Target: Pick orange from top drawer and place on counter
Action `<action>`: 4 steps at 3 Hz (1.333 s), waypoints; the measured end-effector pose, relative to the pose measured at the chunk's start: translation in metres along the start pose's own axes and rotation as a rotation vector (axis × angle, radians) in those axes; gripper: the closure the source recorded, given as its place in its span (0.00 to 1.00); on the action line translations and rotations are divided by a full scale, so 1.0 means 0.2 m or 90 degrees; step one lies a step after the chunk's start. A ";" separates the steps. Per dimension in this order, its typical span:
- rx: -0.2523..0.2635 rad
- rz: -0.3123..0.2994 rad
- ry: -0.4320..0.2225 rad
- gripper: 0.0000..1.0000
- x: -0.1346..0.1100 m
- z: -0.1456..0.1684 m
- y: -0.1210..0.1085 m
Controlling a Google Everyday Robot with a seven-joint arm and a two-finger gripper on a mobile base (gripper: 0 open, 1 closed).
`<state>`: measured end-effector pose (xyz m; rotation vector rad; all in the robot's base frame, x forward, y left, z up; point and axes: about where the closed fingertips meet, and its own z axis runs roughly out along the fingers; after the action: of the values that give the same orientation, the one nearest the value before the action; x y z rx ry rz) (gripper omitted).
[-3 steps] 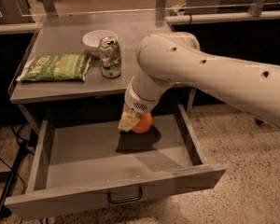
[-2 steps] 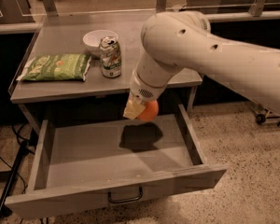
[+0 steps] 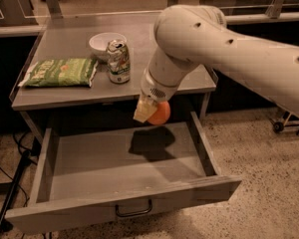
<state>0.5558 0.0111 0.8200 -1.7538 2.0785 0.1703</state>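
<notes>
The orange (image 3: 162, 112) is held in the air, clamped by the gripper (image 3: 150, 113), over the open top drawer (image 3: 89, 168) and just under the front edge of the counter (image 3: 65, 96). It is judged light, firm and smooth; it should be squeezed gently around its middle.

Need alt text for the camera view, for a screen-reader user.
The robot arm's gripper holds the orange in the air over the open top drawer, near the front edge of the counter. On the counter sit a green snack bag, a white bowl and a drink can.
</notes>
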 end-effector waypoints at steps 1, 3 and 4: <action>0.009 0.005 -0.006 1.00 -0.05 -0.10 -0.16; 0.052 0.000 -0.010 1.00 -0.16 -0.30 -0.37; 0.040 0.009 -0.007 1.00 -0.14 -0.26 -0.41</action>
<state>0.6271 0.0018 0.8922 -1.6973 2.0669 0.1166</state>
